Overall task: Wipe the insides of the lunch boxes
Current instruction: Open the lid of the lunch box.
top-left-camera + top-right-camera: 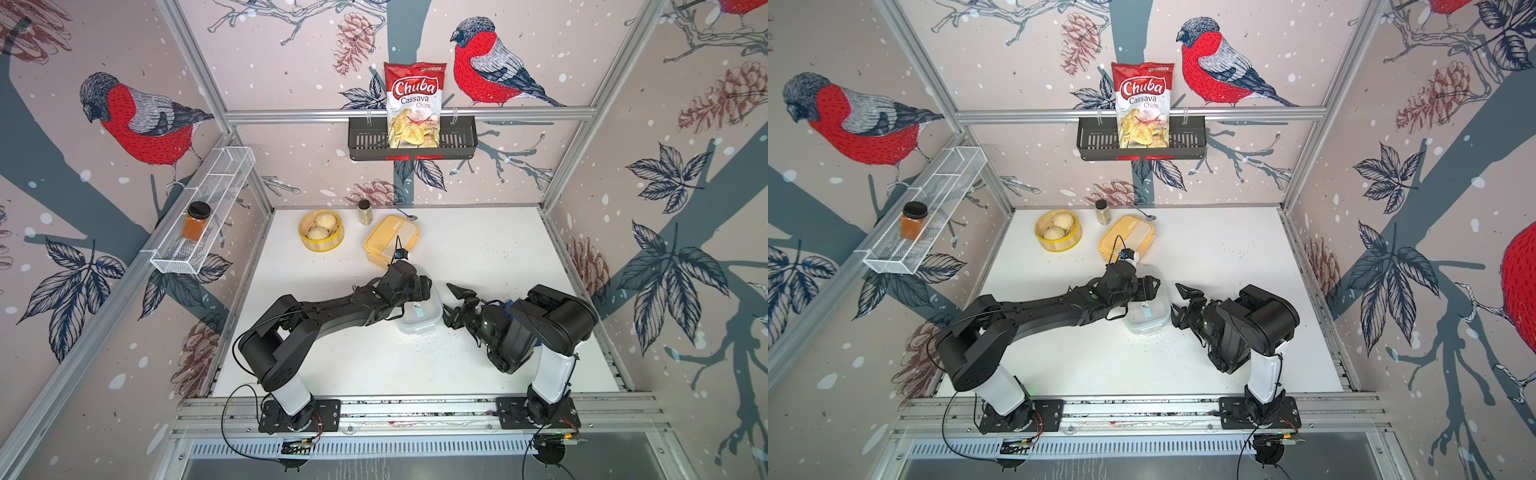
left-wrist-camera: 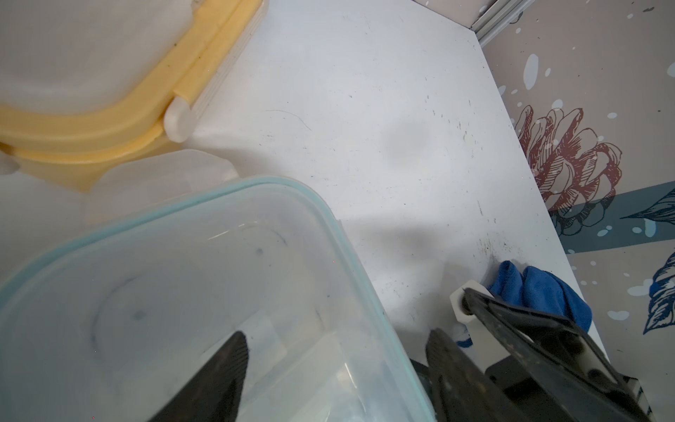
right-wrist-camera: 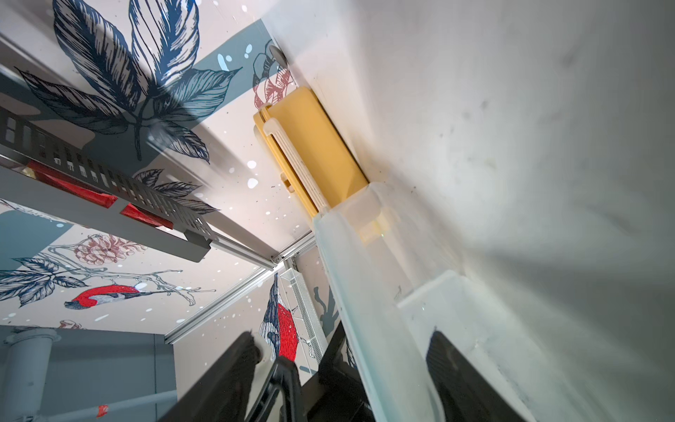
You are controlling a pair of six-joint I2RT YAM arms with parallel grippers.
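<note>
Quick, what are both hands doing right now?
Left hand: open, straddling the clear lunch box rim, gripping nothing.
Right hand: open, at that box's side, empty.

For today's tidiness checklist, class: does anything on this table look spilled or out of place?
Yes: dark specks lie scattered on the white table near the clear lunch box, like spilled crumbs or grit.

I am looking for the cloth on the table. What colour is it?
Blue. The cloth shows best in the left wrist view.
</note>
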